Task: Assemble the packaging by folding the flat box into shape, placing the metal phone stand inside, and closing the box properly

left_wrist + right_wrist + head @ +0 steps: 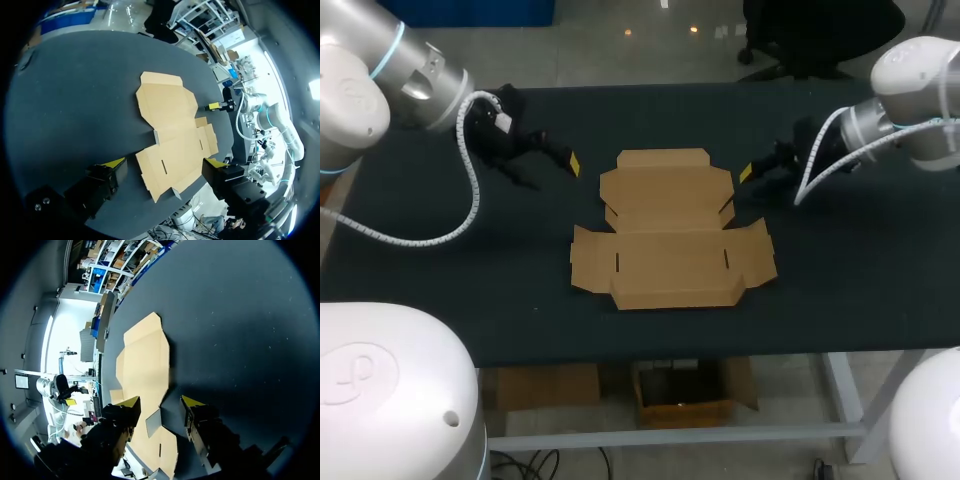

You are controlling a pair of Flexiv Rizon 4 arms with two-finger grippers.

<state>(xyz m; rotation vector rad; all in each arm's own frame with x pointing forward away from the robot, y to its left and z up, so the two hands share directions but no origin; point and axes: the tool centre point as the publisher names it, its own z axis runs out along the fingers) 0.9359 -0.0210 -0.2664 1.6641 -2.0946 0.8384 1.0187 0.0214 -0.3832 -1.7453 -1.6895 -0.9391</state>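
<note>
1. Your left pincer (pixel 166 161): yellow-tipped fingers spread wide, pinching nothing. It hangs over the dark bench (pixel 440 290), left of the box's far end and apart from it.
2. Flat cardboard box (pixel 670 235): brown, fully unfolded, lying flush at mid-bench between your two pincers. Tabbed lid panel at the far end, side flaps splayed outward, two short slots cut in the near panel.
3. Your right pincer (pixel 161 401): fingers spread, empty, off the box's far right corner, not touching it.

Dim, even overhead light; faint shadows; bright glare in wrist views.
</note>
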